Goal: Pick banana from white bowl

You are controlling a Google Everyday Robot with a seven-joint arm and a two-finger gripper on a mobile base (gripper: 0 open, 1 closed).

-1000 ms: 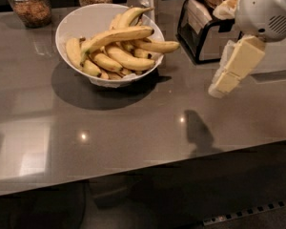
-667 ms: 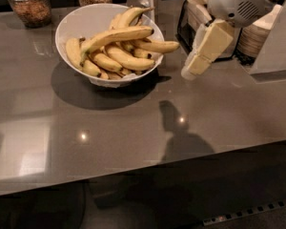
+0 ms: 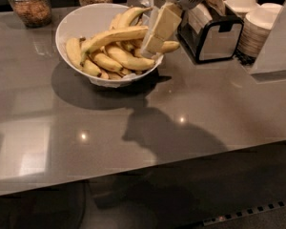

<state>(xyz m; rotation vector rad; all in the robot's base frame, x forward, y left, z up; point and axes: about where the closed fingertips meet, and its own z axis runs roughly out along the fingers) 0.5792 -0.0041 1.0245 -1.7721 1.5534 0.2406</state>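
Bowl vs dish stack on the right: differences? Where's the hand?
The bowl is one wide dish holding bananas; the stack is several smaller dishes, piled. The bowl sits left of the black holder, the stack right of it. Both are white. The hand hangs over the bowl's right rim.

The tool (image 3: pixel 150 48) hangs at the rim of the white bowl (image 3: pixel 78 20), a black holder (image 3: pixel 217 44) close beside.

Pincer (image 3: pixel 151 46) over bananas (image 3: pixel 115 57) in white bowl (image 3: pixel 76 19)
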